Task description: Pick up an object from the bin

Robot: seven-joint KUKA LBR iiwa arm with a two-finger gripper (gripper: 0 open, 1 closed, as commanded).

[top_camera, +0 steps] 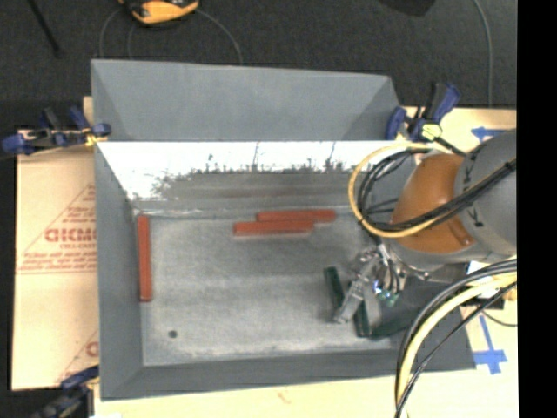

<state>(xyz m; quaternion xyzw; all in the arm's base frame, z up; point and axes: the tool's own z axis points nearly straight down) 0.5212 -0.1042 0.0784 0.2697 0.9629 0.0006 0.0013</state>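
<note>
Item 1. Gripper [359, 296]: low inside the bin [117, 259], close to the right wall and nearer the near edge than the far one. We cannot tell whether it is spread or pressed together; its metal parts merge with the things beneath it.

Item 2. Dark green bar [333, 284]: a short, slanted piece on the bin floor, right at the gripper's left side. We cannot tell whether the two touch.

Item 3. Dark green piece [383, 325]: a second thing of the same colour, lying towards the near right corner, just beside the gripper and partly under it. We cannot make out its full shape.

Item 4. Orange cover [431, 207]: the rounded housing on the wrist, above the bin's right wall.

Item 5. Black cables [370, 200]: looped around the cover; further loops hang past the near right corner.

Item 6. Pair of red-brown bars [283, 223]: long flat pieces, side by side, one shifted a little along the other, lying parallel to the far wall, near it, well apart from the gripper.

Item 7. Single red-brown bar [144, 258]: lying lengthwise against the foot of the left wall.

Item 8. Small dark speck [172, 334]: on the floor towards the near left corner; we cannot tell its kind.
</note>
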